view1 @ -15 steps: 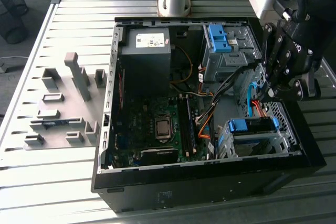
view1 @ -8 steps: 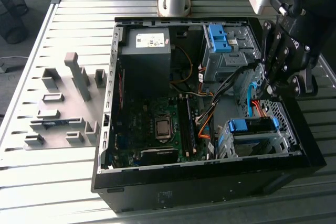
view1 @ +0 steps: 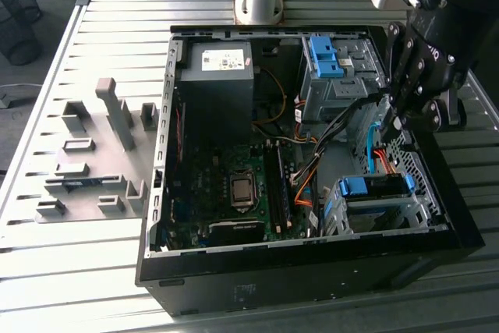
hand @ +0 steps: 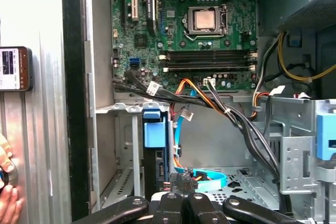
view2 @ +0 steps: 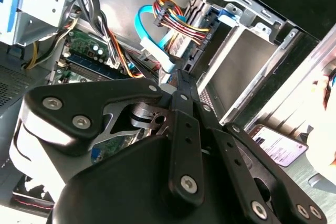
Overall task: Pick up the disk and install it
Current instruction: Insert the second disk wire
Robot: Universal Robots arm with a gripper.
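Slatted table (view1: pixel 70 271); one open case (view1: pixel 437 216); one hand (view1: pixel 399 118) inside.

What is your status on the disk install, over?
Pincer shut, low inside the case by the drive cage. Disk apparently seated in that cage. Blue cable and coloured wires close beside the pincer.
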